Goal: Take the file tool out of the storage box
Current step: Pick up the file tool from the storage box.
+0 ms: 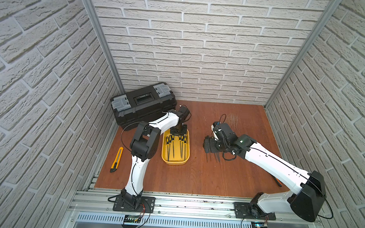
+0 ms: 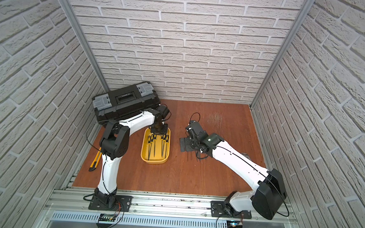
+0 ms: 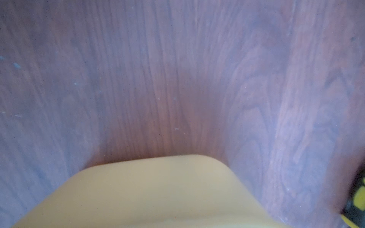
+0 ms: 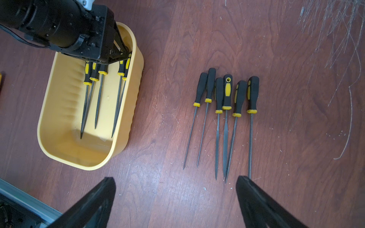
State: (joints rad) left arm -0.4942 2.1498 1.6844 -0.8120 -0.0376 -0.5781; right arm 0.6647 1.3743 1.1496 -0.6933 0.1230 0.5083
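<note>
Grasp step; my left tool (image 4: 122,53) sits inside the storage box (image 4: 136,83) at the handles of five files (image 4: 103,69); cannot tell whether it pinches one; my right tool (image 4: 175,178) spread, idle; next needs firm pinch, straight lift.

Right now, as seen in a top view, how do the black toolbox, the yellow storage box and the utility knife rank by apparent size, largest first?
1. The black toolbox: clearly the largest, though it stands farthest back.
2. The storage box: much smaller.
3. The utility knife: the smallest, shorter than the box and far narrower.
</note>
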